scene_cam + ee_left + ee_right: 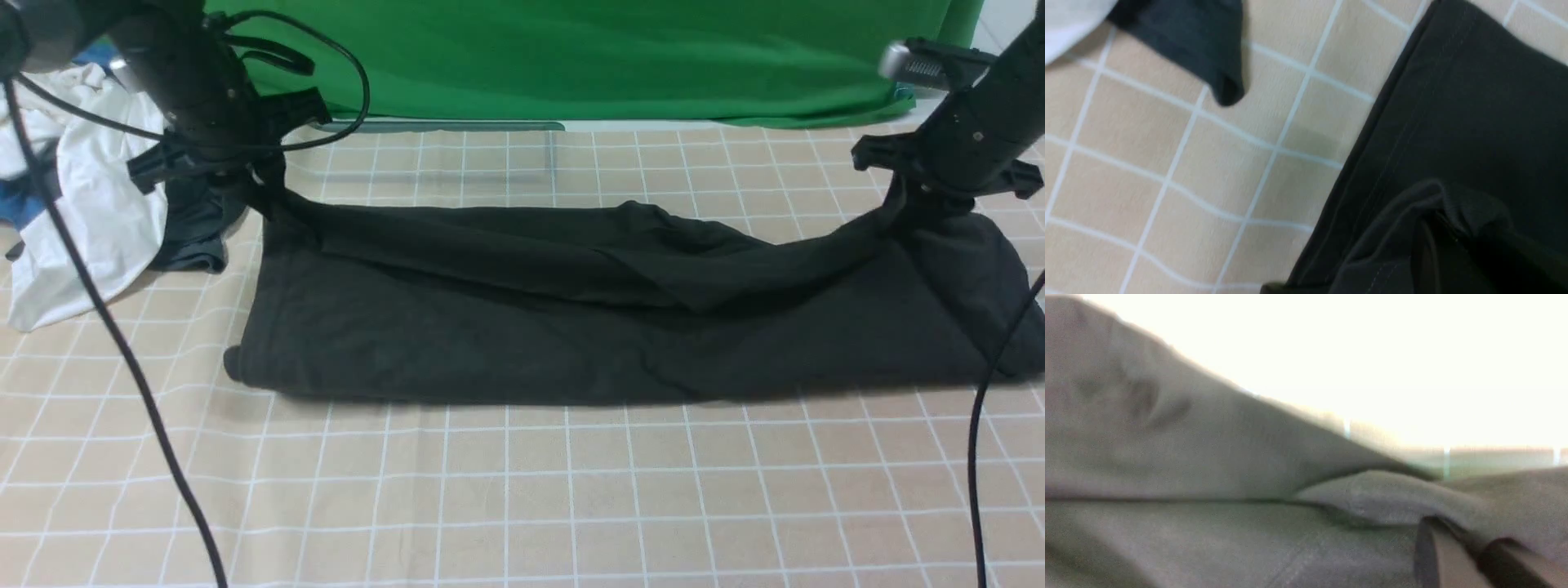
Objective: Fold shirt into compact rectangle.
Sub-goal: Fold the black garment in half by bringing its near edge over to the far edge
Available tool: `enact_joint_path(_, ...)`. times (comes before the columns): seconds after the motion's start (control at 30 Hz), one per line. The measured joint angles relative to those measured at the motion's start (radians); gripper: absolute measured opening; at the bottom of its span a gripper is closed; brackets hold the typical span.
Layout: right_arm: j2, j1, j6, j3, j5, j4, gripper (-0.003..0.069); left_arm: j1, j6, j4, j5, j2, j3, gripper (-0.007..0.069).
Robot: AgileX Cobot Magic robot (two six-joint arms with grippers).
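Shirt cloth lies folded into a long black band across the middle of the counter, its long sides running from the left edge towards the right edge. The near fold lies flat on the counter's checked beige cover. The far layer is lifted at both ends and sags between them.

The left gripper stands over the shirt's far left corner. Its jaws are closed on a bunch of the fabric, and the left wrist view shows the stitched hem gathered up towards them.

The right gripper is over the far right end. Fabric rises in a taut ridge into its jaws, so they are clamped on it. The right wrist view is blurred and shows grey cloth, dark fingers and the washed-out cover beyond.

A white garment and a smaller dark grey garment lie by the counter's left edge, the grey one just beside the shirt's corner. A green backdrop hangs behind the far edge.
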Motion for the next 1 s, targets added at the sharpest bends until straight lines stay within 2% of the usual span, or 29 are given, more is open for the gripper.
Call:
enact_joint_path(0.07,0.017,0.0,0.0,-0.021,-0.003,-0.006,0.0169,0.0,0.0,0.0,0.004,0.02,-0.017,0.003)
enact_joint_path(0.1,0.029,-0.001,0.005,-0.044,0.0,-0.012,0.0269,0.0,-0.001,0.0,0.005,0.038,-0.027,0.003)
enact_joint_path(0.13,0.03,-0.001,0.005,-0.052,0.005,-0.014,0.0311,0.0,-0.001,0.0,0.007,0.042,-0.027,0.003)
enact_joint_path(0.2,0.028,-0.001,0.0,-0.091,0.064,-0.017,0.0444,0.0,-0.002,0.002,0.01,0.048,-0.03,0.003)
enact_joint_path(0.3,-0.001,0.015,-0.012,-0.1,0.13,0.003,0.0488,0.001,-0.002,0.003,0.012,0.049,-0.033,0.003)
enact_joint_path(0.4,-0.057,0.094,-0.084,-0.059,0.153,0.048,0.0372,0.001,0.0,0.003,0.012,0.049,-0.033,0.003)
enact_joint_path(0.43,-0.059,0.101,-0.087,-0.055,0.154,0.05,0.036,0.001,0.0,0.003,0.012,0.049,-0.033,0.003)
enact_joint_path(0.47,-0.072,0.169,-0.13,-0.019,0.157,0.064,0.026,0.001,0.0,0.003,0.012,0.049,-0.033,0.003)
enact_joint_path(0.5,-0.073,0.208,-0.162,0.004,0.159,0.071,0.0193,0.001,0.0,0.001,0.012,0.049,-0.033,0.003)
enact_joint_path(0.53,-0.073,0.208,-0.167,0.004,0.159,0.072,0.018,0.001,0.0,0.0,0.013,0.049,-0.033,0.003)
enact_joint_path(0.57,-0.068,0.275,-0.204,0.047,0.15,0.082,0.0082,0.001,0.0,-0.001,0.013,0.049,-0.033,0.003)
enact_joint_path(0.63,-0.06,0.328,-0.224,0.082,0.123,0.084,0.0045,0.001,0.0,-0.002,0.013,0.049,-0.033,0.003)
enact_joint_path(0.73,-0.043,0.379,-0.233,0.114,0.047,0.075,0.0038,0.001,0.001,-0.007,0.013,0.049,-0.033,0.003)
enact_joint_path(1.0,0.032,0.401,-0.186,0.117,-0.057,0.06,0.0038,0.001,0.001,-0.01,0.013,0.049,-0.033,0.003)
